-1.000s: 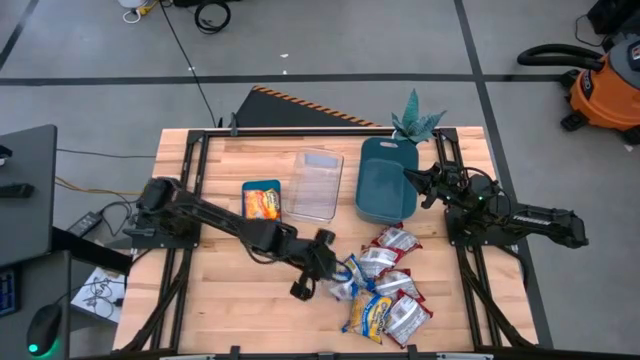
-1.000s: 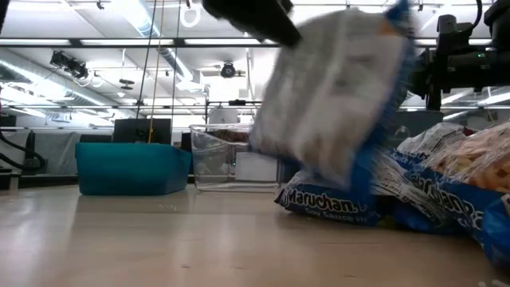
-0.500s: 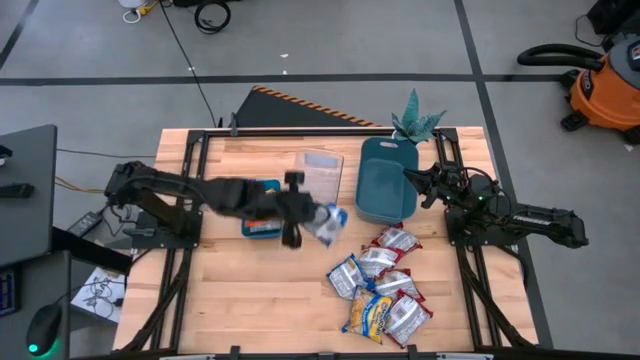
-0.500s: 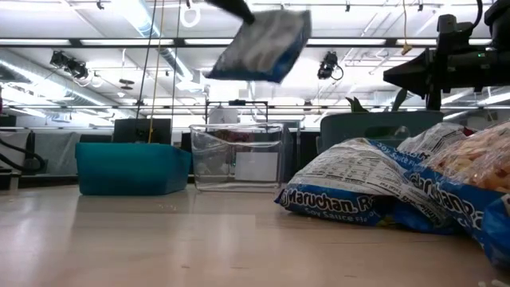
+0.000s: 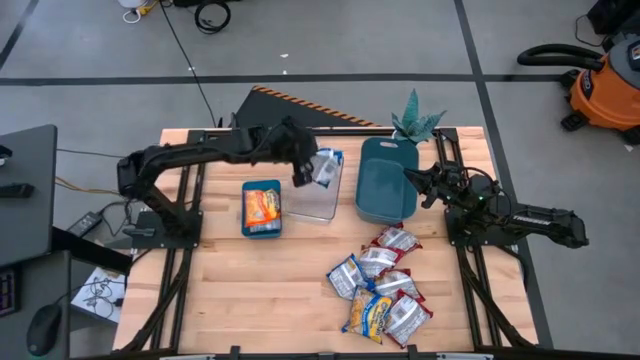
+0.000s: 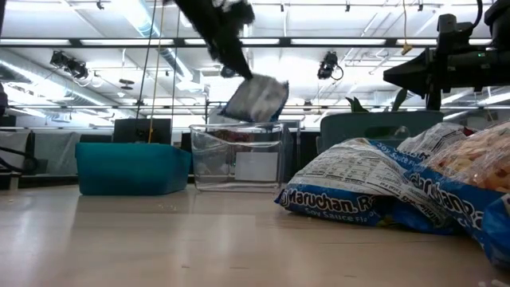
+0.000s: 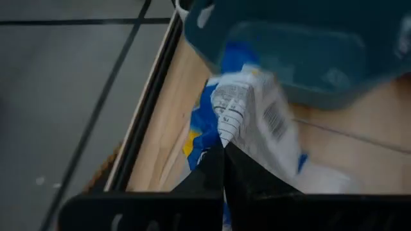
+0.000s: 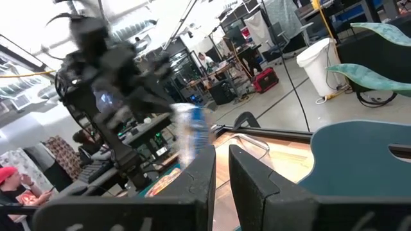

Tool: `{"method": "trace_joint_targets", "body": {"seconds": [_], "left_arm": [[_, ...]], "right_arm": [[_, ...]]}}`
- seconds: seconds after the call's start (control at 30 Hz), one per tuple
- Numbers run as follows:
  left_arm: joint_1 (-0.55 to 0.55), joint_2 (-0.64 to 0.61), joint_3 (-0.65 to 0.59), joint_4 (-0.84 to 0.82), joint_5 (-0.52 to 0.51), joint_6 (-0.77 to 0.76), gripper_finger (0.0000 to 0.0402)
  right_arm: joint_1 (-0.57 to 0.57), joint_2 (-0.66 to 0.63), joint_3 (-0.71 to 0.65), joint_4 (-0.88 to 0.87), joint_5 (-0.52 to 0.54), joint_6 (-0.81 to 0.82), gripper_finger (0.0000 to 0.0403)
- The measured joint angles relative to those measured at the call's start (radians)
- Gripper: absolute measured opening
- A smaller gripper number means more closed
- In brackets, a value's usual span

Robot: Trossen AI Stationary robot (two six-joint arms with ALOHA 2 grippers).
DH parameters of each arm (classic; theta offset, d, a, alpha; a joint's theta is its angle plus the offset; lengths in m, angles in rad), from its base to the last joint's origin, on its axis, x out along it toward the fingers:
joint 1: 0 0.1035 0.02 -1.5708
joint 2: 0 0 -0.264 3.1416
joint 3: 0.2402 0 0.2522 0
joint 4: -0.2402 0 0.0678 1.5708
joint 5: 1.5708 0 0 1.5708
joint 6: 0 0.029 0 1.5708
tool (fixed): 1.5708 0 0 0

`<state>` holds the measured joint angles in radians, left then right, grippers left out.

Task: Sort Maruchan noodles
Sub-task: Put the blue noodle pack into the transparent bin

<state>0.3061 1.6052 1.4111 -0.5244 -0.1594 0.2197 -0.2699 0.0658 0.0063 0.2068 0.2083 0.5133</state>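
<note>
A blue-and-white Maruchan packet (image 5: 326,166) hangs in my left gripper (image 5: 308,168) above the clear plastic container (image 5: 315,188); the low view shows this packet (image 6: 256,100) just over the container's rim (image 6: 237,127). Several more packets lie heaped (image 5: 382,288) on the table's near right part. One orange packet (image 5: 262,205) lies in the small teal bin (image 5: 262,185). My right gripper (image 5: 412,183) waits, narrowly open, at the right side of the large teal bin (image 5: 385,185). My left gripper (image 7: 224,154) has the packet pinched between its two shut fingers at one crumpled edge (image 7: 221,135). In the low view the fingers (image 6: 233,60) slant down onto it from above. The packet is lifted clear and hangs tilted below them.
The large teal bin (image 6: 358,127) stands right of the clear container (image 6: 237,155), the small teal bin (image 6: 131,167) left of it. A teal plant (image 5: 415,120) sits at the far edge. Bare wood (image 5: 260,290) spreads over the near left part.
My left gripper, shut on the blue-and-white packet, has lifted it out of the heap and swung it up and toward the far edge, from the near middle of the table to above the clear container. The packet has come clear of the table. The heap stayed put.
</note>
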Motion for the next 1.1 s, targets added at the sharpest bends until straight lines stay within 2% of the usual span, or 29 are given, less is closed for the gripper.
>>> {"method": "trace_joint_targets", "body": {"seconds": [0.1,0.27,0.4,0.57,0.73,0.97,1.1], "left_arm": [[0.053,0.019,-0.066,0.103,0.078,-0.009,0.0003],[0.104,0.027,-0.158,0.281,0.077,0.053,0.0002],[0.135,0.036,-0.193,0.400,0.143,0.009,0.0002],[0.125,0.051,-0.233,0.392,0.152,-0.051,0.0002],[0.105,0.051,-0.274,0.445,0.103,-0.019,0.0002],[0.107,0.059,-0.275,0.442,0.108,0.001,0.0002],[0.081,0.068,-0.275,0.460,0.022,0.038,0.0002]], "right_arm": [[0.000,-0.001,0.000,0.000,0.001,0.000,0.0050],[0.000,0.004,0.000,0.003,-0.005,0.000,0.0050],[0.000,0.008,0.000,0.002,-0.023,0.000,0.0050],[0.000,0.008,0.000,0.001,-0.026,0.000,0.0050],[0.000,0.009,0.000,0.002,-0.026,0.000,0.0050],[0.000,0.009,0.000,0.001,-0.026,0.000,0.0050],[0.000,0.009,0.000,0.002,-0.027,0.000,0.0050]]}}
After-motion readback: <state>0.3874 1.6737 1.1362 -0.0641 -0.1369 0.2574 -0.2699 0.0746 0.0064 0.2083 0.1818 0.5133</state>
